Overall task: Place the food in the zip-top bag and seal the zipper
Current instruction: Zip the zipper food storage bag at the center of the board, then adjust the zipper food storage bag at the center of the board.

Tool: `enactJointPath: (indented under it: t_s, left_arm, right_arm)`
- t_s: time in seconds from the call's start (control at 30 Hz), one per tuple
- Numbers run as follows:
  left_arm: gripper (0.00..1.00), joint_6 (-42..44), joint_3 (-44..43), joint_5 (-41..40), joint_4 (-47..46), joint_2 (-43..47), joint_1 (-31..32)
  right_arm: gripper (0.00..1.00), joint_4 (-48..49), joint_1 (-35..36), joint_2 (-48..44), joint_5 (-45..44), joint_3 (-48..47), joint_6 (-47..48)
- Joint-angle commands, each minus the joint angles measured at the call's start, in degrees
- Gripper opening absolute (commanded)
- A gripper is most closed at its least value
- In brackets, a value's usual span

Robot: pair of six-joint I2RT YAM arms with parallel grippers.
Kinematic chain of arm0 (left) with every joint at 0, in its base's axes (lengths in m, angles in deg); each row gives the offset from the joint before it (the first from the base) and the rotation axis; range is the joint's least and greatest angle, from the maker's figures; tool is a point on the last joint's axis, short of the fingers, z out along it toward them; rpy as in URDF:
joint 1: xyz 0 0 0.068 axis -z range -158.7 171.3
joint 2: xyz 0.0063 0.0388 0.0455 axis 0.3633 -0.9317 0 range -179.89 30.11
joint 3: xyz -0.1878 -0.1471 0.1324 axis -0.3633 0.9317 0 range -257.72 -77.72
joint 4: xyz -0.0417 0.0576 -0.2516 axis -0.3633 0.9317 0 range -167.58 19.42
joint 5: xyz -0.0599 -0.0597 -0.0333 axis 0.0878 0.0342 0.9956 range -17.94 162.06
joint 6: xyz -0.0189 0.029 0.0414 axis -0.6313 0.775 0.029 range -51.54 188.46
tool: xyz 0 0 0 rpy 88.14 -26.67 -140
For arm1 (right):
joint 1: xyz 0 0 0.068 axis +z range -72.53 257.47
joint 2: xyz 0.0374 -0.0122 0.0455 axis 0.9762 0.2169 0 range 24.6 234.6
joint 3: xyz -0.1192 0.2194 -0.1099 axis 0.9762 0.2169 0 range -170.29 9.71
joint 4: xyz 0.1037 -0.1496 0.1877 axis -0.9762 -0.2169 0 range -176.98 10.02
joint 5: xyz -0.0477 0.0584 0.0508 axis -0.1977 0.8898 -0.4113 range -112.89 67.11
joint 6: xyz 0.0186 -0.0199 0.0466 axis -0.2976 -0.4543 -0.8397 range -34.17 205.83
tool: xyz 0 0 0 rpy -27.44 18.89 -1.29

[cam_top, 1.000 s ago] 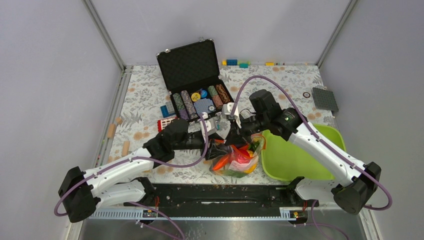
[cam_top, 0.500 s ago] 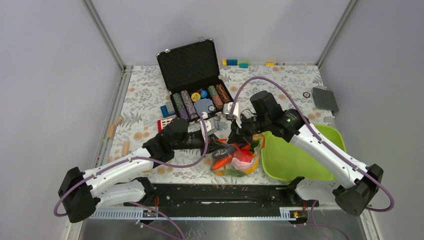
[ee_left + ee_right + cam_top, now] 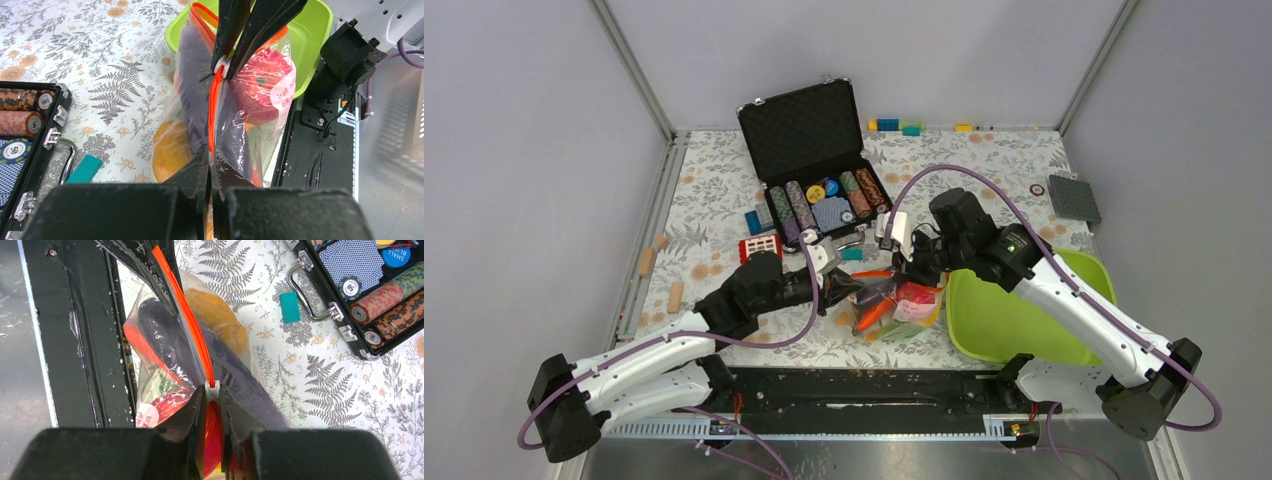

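Observation:
The clear zip-top bag [image 3: 894,308] hangs between my two grippers, just left of the tray. Inside it are the purple eggplant [image 3: 192,75], the red apple [image 3: 260,85], an orange and an orange carrot [image 3: 874,313]. The orange-red zipper [image 3: 214,105] runs taut from one gripper to the other. My left gripper [image 3: 210,152] is shut on the near end of the zipper strip. My right gripper [image 3: 212,395] is shut on the white slider [image 3: 212,389] riding the zipper [image 3: 185,315]. In the top view the left gripper [image 3: 852,287] and right gripper [image 3: 914,272] face each other across the bag.
A lime-green tray [image 3: 1024,310] lies right of the bag. An open black poker chip case [image 3: 819,150] stands behind it, with a teal brick [image 3: 852,254] and a red brick piece [image 3: 760,246] near it. A grey baseplate [image 3: 1074,198] is at the far right.
My left arm has pulled back to the left and my right gripper has shifted right with the slider. The zipper is stretched longer between them and the bag sits slightly further back.

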Motion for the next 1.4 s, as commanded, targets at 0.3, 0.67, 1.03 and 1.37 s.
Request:
enactJointPath:
  t_s: [0.3, 0.67, 1.03, 1.37]
  left_arm:
    - [0.0, 3.14, 0.93, 2.82, -3.35, 0.45, -0.47]
    - [0.0, 9.46, 0.24, 4.58, -0.36, 3.09, -0.68]
    - [0.0, 11.87, -1.45, 3.77, 1.97, 2.41, -1.04]
    - [0.0, 11.6, -1.89, 4.8, 3.09, 2.72, -1.29]
  right_arm:
    - [0.93, 11.86, -1.52, -6.96, -4.35, 1.58, -10.59]
    - [0.98, 5.27, -4.6, -15.33, -43.41, 7.03, -44.56]
    - [0.73, -3.75, -9.11, -14.51, -32.37, 10.43, -48.6]
    - [0.6, 5.98, -10.15, -8.94, -31.9, 13.44, -49.99]
